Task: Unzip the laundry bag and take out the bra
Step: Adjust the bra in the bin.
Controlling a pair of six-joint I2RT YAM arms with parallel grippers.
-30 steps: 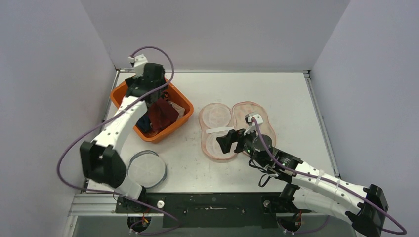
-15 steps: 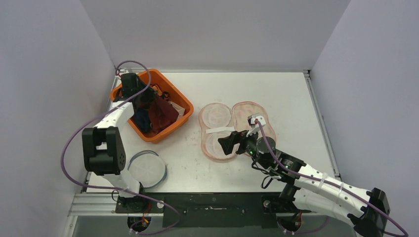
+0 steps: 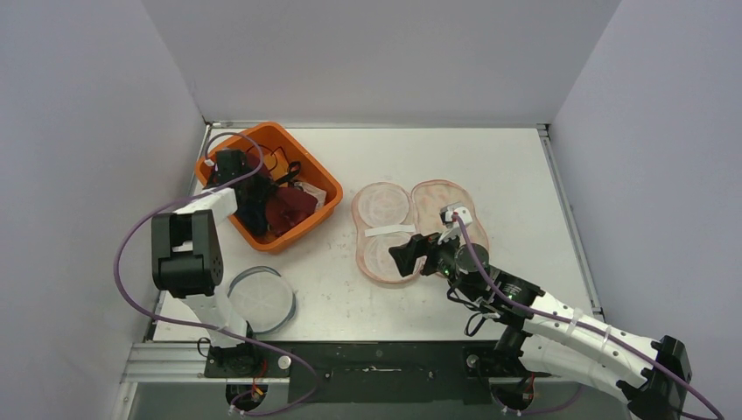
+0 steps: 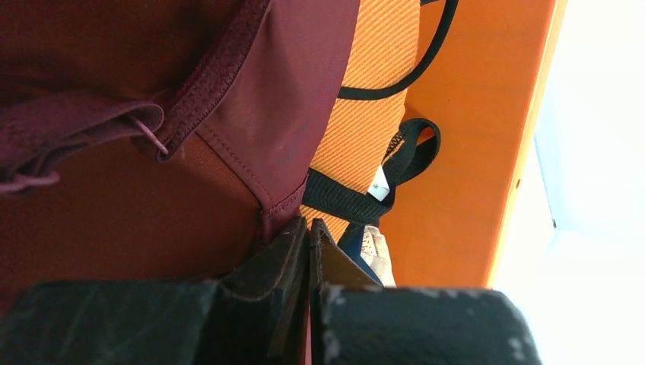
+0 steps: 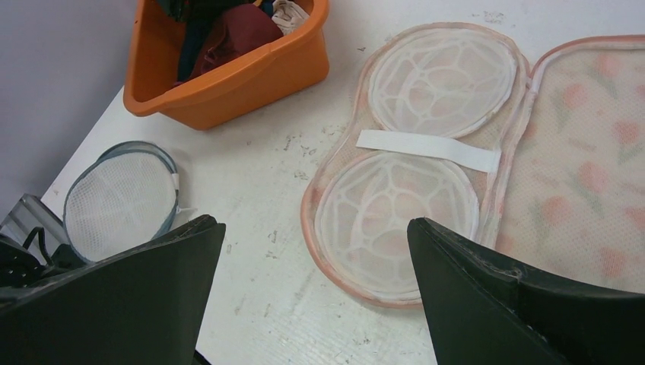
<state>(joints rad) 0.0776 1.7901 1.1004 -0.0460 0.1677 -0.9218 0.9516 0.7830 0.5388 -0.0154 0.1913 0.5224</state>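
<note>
The laundry bag [image 3: 411, 229], a pink mesh bra-shaped case, lies opened flat in two halves on the table, with a white strap across its left half [image 5: 433, 152]. The maroon bra [image 3: 289, 206] sits in the orange bin [image 3: 324, 179] among other clothes. My left gripper [image 3: 259, 208] is down inside the bin and shut. Its tips [image 4: 308, 224] rest against the edge of the maroon fabric [image 4: 152, 114], with nothing visibly clamped between them. My right gripper [image 3: 404, 256] hovers wide open over the bag's near left edge [image 5: 316, 222], holding nothing.
A round grey-rimmed mesh bag [image 3: 260, 300] lies at the near left of the table [image 5: 122, 199]. Black straps [image 4: 373, 201] and a white label lie against the bin's orange wall [image 4: 471, 152]. Walls close in on the table's left, back and right.
My left arm has folded back and dropped lower into the bin, and its gripper has gone from open to shut. The maroon garment sits lower. The right gripper has barely moved.
</note>
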